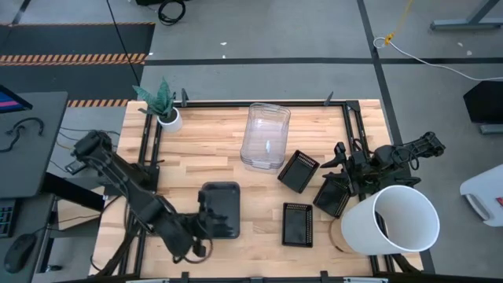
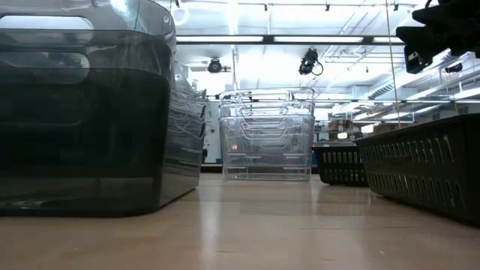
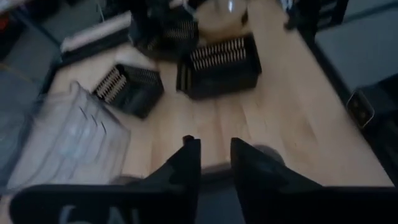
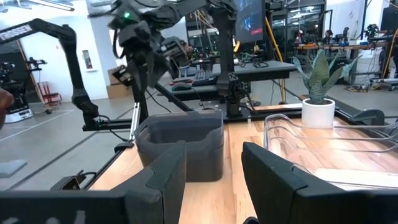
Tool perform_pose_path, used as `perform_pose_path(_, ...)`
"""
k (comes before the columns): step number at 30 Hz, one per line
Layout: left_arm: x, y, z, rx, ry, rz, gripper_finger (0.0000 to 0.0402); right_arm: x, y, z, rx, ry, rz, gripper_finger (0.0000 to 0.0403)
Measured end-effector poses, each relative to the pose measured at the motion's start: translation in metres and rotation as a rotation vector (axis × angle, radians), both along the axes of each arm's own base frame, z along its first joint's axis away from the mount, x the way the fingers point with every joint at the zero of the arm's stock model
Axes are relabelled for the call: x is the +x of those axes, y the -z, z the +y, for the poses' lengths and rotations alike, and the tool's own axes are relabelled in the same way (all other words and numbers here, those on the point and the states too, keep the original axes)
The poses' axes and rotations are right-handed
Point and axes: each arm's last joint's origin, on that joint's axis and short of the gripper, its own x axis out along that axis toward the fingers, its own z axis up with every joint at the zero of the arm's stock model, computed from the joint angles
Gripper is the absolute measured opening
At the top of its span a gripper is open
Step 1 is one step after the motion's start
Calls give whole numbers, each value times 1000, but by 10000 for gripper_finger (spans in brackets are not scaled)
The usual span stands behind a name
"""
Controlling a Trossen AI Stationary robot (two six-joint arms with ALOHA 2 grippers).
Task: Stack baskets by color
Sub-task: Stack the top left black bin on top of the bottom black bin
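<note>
A: Overhead — smoky grey stack (image 1: 221,207) well left of the white bucket (image 1: 391,219); clear stack (image 1: 265,135) beyond; three mesh baskets (image 1: 298,224) beside the bucket.
B: Left gripper (image 1: 206,229)?
A: At the grey stack's rim, jaws narrow, grip unclear.
B: Right gripper (image 4: 213,163)?
A: Wrist view: spread, empty.
B: Handling?
A: Probably light, stiff, slick; pinch a wall.

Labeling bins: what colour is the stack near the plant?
Clear plastic stack; best in the high view.
</note>
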Motion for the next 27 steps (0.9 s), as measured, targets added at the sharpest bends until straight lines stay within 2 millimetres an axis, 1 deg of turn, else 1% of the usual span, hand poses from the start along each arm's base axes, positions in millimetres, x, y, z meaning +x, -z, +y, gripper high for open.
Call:
perform_pose_path(6, -24, -1, 24, -59, 46, -172, 61, 0, -2, 0, 9, 0, -22, 161)
perform_pose_path(8, -32, 1, 33, -86, 51, -234, 51, 0, -4, 0, 25, -1, -39, 161)
perform_pose_path(10, -39, 6, 42, -102, 53, -281, 42, 0, -5, 0, 71, -6, -48, 161)
perform_pose_path(15, -54, 23, 63, -157, 38, -391, 20, -1, -6, 0, 89, -8, -54, 161)
perform_pose_path(19, -63, 39, 77, -201, 28, -462, 6, -1, -6, 0, 178, -15, -40, 161)
perform_pose_path(23, -71, 52, 91, -243, 22, -512, 4, 0, -5, 0, 199, -15, -27, 161)
perform_pose_path(27, -76, 60, 110, -262, -13, -545, 4, 3, -3, 1, 183, -13, -4, 161)
